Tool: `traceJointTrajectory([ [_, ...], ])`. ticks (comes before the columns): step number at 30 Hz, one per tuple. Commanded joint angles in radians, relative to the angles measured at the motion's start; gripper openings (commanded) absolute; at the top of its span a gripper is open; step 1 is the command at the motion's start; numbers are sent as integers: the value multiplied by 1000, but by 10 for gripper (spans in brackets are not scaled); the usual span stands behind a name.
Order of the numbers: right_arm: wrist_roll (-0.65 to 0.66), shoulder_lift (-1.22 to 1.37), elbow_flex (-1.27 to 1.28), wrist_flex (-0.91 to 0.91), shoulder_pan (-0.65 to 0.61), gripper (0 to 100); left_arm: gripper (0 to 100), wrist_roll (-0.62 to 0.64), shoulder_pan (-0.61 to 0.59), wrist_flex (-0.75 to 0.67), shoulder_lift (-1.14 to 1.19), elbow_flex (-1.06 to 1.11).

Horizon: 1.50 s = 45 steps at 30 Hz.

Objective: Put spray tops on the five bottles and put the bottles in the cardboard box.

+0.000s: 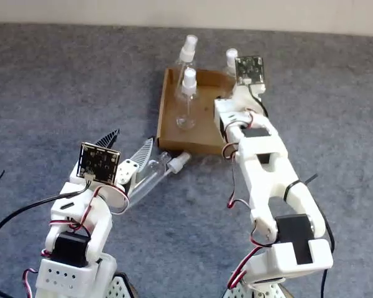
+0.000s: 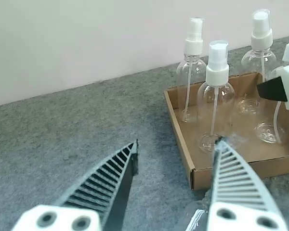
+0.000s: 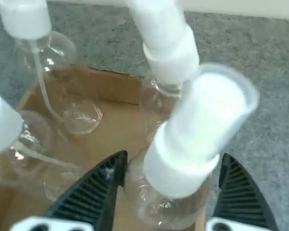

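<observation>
High view. Box (image 1: 165,115) sits centre-far on the carpet (image 1: 62,93). Loose bottle (image 1: 150,175) lies on its side outside the box, near its near wall. Long axis runs near-left to far-right. Its top (image 1: 179,161) is off, beside the open neck, and points at that wall, just beside it. Left gripper (image 1: 135,136) is spread open above the bottle's base end, offset to the left. Judged: lined up for a pick, bottle not yet between the jaws. Right arm (image 1: 261,155) extends to the near part of the box's right side, where the nearer right-hand bottle stands.

Left wrist view. Left gripper has nothing in it. Standing bottles (image 2: 214,96), four with the nearer right-hand one, are upright in the box, axes vertical, tops up. Judged: kept upright so a fifth still fits.

Right wrist view. Right gripper (image 3: 173,158) straddles the nearer right-hand bottle, whose top points up at the camera. Gripping or let go: cannot tell. Judged: placing or steadying it
</observation>
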Motion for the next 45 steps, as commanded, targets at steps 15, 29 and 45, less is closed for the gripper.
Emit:
traceJointTrajectory([
  [15, -2, -202, -79, 120, -5, 241, 227, 5, -10, -28, -16, -12],
  [29, 83, -581, -179, 653, -15, 238, 227, 5, -12, -34, -8, -8],
  [45, 644, -552, 108, 1035, 601, 238, 227, 5, -12, -32, -12, -8],
])
